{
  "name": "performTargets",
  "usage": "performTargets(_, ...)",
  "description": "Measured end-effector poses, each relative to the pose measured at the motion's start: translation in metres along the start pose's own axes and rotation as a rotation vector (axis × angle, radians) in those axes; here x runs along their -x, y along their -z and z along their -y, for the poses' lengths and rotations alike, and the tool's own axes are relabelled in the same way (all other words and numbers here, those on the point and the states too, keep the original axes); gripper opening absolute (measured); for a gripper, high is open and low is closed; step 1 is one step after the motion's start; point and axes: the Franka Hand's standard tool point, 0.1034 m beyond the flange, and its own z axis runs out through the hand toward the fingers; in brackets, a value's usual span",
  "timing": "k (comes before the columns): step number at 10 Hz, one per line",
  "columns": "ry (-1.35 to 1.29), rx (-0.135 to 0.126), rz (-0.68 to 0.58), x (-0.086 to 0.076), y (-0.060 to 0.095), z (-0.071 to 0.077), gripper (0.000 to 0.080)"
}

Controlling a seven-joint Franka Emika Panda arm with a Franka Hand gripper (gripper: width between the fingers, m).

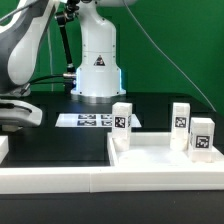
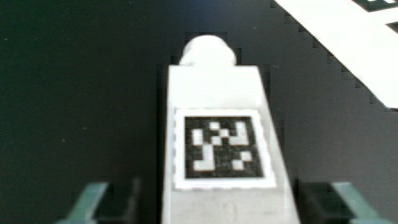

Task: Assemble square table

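Three white tagged legs [image 1: 122, 122] [image 1: 181, 116] [image 1: 201, 138] stand upright by the white border wall [image 1: 150, 160]. The marker board [image 1: 88, 120] lies flat before the robot base [image 1: 97, 65]. The arm [image 1: 20, 60] reaches off the exterior view's left.

From my station, the table leg [image 2: 221, 125] under the wrist camera looks like smooth matt white plastic, its black-and-white tag [image 2: 222, 147] printed flat and dull. The tabletop [image 1: 160, 112] reads as matt black, faintly textured. The three upright legs [image 1: 122, 121] seem the same matt white plastic. The marker board [image 1: 92, 120] looks like flat paper or card. The arm's base [image 1: 97, 62] is glossy white plastic, and the backdrop [image 1: 170, 40] is matt green cloth.
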Motion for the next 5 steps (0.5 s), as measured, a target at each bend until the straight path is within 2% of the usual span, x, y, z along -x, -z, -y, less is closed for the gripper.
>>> performTargets(1, 0.0, 0.001, 0.0, 0.0, 0.0001, 0.0004, 0.0283)
performTargets(5, 0.01, 0.011, -0.005, -0.0002, 0.0031, 0.0049, 0.0287)
